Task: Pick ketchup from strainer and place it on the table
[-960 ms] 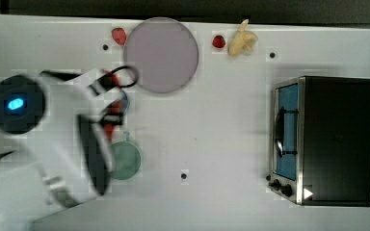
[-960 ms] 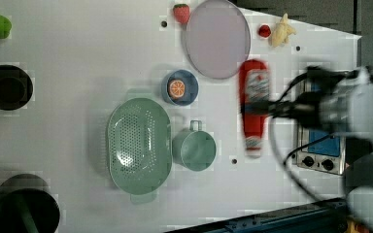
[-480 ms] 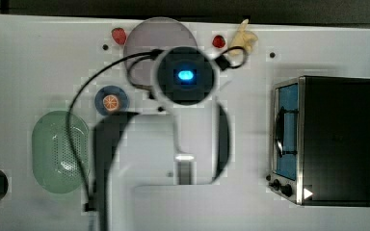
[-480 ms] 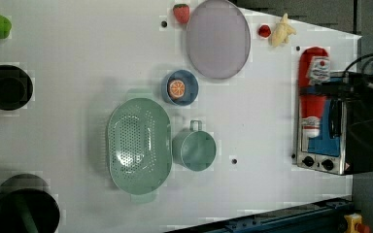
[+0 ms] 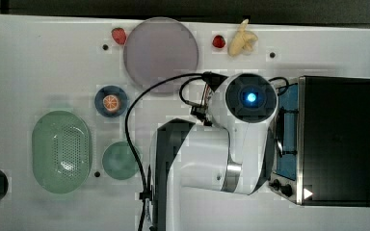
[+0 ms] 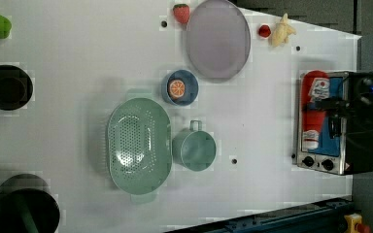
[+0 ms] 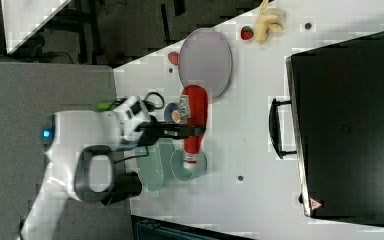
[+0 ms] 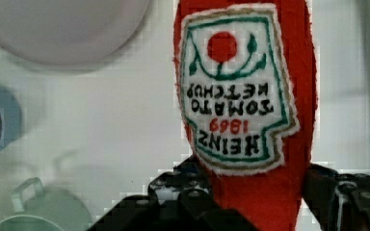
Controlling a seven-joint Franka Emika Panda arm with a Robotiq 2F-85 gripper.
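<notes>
Black gripper (image 8: 250,202) fingers clamp the red, white-labelled ketchup bottle (image 8: 243,96) lengthwise, level, above the white table (image 7: 250,145).

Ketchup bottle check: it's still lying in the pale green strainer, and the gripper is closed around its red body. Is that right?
Not quite. The ketchup is out of the strainer, which sits bare in the left view. The gripper holds the bottle aloft near the oven. The rest stands: the wrist view shows the fingers clamped on its red body.
</notes>
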